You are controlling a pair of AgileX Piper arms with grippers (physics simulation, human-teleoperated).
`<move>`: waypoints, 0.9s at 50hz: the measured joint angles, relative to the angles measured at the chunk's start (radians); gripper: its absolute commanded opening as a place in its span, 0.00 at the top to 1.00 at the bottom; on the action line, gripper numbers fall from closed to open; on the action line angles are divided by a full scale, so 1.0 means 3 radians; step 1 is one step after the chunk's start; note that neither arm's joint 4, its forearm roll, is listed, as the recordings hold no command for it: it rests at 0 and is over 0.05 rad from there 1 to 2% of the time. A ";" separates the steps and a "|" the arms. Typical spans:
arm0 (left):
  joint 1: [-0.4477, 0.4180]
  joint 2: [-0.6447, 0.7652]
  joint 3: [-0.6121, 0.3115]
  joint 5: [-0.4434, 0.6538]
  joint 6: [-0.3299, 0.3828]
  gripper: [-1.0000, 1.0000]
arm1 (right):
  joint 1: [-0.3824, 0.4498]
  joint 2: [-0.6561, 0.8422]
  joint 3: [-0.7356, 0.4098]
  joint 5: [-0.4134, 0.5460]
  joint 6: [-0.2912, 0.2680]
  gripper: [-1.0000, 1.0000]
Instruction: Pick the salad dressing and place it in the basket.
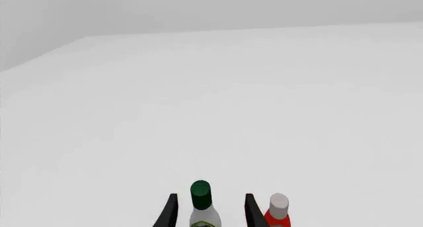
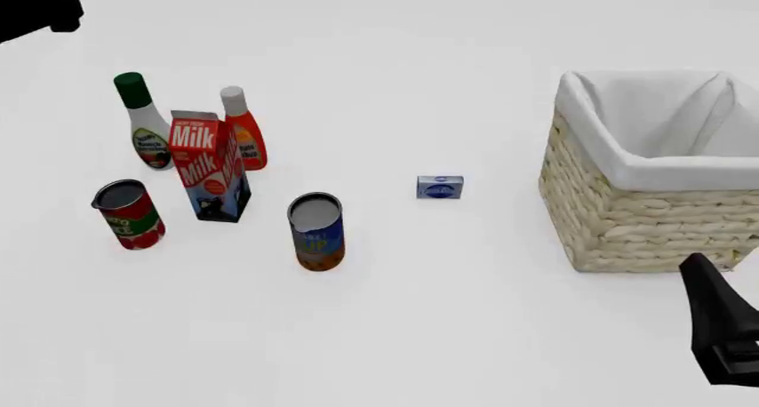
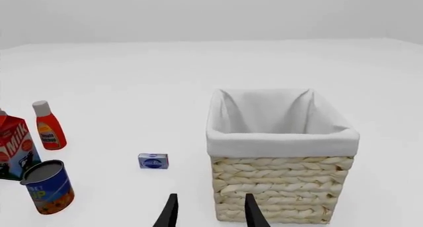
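Note:
The salad dressing (image 2: 144,123), a white bottle with a dark green cap, stands upright at the far left of the group of groceries. In the left wrist view it (image 1: 202,207) shows in the gap between the two spread fingers of my left gripper (image 1: 210,196), which is open and empty. In the front view only a dark part of the left arm (image 2: 35,7) shows, in the top left corner and apart from the bottle. The wicker basket (image 2: 617,211) with white lining stands at the right and holds nothing. My right gripper (image 3: 210,197) is open and empty, just before the basket (image 3: 281,187).
A milk carton (image 2: 209,167) and an orange-red bottle (image 2: 243,130) stand right beside the dressing. A red can (image 2: 130,214) and a blue can (image 2: 316,232) stand nearer. A small blue box (image 2: 440,187) lies mid-table. The right arm (image 2: 721,336) is at the lower right.

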 measured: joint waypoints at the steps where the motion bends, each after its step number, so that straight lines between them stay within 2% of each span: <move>1: 0.0007 0.0041 -0.0048 0.0018 0.0003 0.00 | 0.0001 0.0000 0.0000 0.0000 0.0001 0.00; 24: 0.0149 0.1026 -0.1128 0.0419 -0.0042 0.00 | 0.0051 0.0035 -0.0001 -0.0020 -0.0003 0.00; 45: 0.0256 0.1774 -0.1864 0.0837 -0.0042 0.00 | 0.0093 0.0088 0.0000 -0.0072 -0.0019 0.00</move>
